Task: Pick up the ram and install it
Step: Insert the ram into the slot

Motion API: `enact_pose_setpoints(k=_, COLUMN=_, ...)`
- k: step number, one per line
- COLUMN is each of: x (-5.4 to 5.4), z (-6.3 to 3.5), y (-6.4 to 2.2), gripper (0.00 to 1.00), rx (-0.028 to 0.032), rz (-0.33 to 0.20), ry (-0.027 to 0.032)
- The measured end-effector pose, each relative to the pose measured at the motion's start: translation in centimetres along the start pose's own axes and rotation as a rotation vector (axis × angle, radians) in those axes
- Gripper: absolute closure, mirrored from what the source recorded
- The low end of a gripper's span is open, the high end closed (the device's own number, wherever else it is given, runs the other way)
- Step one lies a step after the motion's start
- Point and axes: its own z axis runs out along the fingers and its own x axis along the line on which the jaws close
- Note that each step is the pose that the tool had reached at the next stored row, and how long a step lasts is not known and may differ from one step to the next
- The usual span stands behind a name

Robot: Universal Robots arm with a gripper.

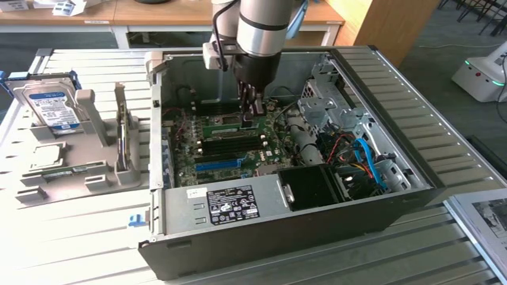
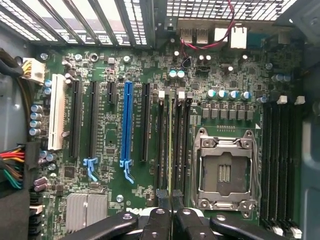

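arm [image 1: 262, 29] cut off at the exterior view's upper edge. hand [image 2: 170, 197] cropped at its base in the wrist view. ram [image 2: 170, 140] seen edge-on, its label hidden. power supply sticker [image 1: 230, 205]: print too small to read.

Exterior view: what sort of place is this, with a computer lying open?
Probably a robotics lab or workshop: a robot arm reaches into an open computer case on a slatted table, spare parts sit in a grey holder, and desks stand behind.

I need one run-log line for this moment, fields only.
gripper: shut on ram | place: inside computer case, over memory slots beside empty processor socket | seated: cannot tell
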Motion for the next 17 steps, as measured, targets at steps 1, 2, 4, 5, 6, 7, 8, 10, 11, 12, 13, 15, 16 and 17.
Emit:
enact_pose_setpoints(k=1, x=0.00, z=0.14, y=-0.01, gripper=0.88, rx=0.0000, rz=0.000, ry=-0.0001)
enact_pose_setpoints(k=2, x=0.00, z=0.28, y=-0.01, gripper=0.88, rx=0.0000, rz=0.000, ry=-0.0001)
enact_pose_setpoints(k=4, x=-0.01, z=0.55, y=-0.02, gripper=0.88, rx=0.0000, rz=0.000, ry=0.0000)
enact_pose_setpoints(k=5, x=-0.01, z=0.67, y=-0.03, gripper=0.88, rx=0.0000, rz=0.000, ry=0.0000)
enact_pose_setpoints(k=6, x=-0.01, z=0.77, y=-0.03, gripper=0.88, rx=0.0000, rz=0.000, ry=0.0000)
enact_pose_setpoints(k=7, x=0.00, z=0.78, y=-0.03, gripper=0.88, rx=-0.0001, rz=0.000, ry=0.0002)
enact_pose_setpoints(k=8, x=0.00, z=0.78, y=-0.03, gripper=0.88, rx=-0.0001, rz=0.000, ry=0.0002)
enact_pose_setpoints(k=10, x=-0.01, z=0.79, y=-0.03, gripper=0.88, rx=0.0000, rz=0.000, ry=0.0001)
enact_pose_setpoints(k=11, x=0.00, z=0.78, y=-0.27, gripper=0.88, rx=0.0000, rz=0.000, ry=0.0000)
enact_pose_setpoints(k=12, x=0.00, z=0.78, y=-0.28, gripper=0.88, rx=0.0000, rz=0.000, ry=0.0000)
enact_pose_setpoints(k=13, x=0.04, z=0.79, y=-0.29, gripper=0.88, rx=0.0001, rz=0.000, ry=-0.0002)
enact_pose_setpoints(k=15, x=0.19, z=0.78, y=-0.29, gripper=0.88, rx=0.0000, rz=0.000, ry=0.0001)
enact_pose_setpoints(k=16, x=0.27, z=0.78, y=-0.28, gripper=0.88, rx=0.0000, rz=0.000, ry=0.0000)
enact_pose_setpoints(k=17, x=0.36, z=0.79, y=-0.28, gripper=0.88, rx=0.0000, rz=0.000, ry=0.0000)
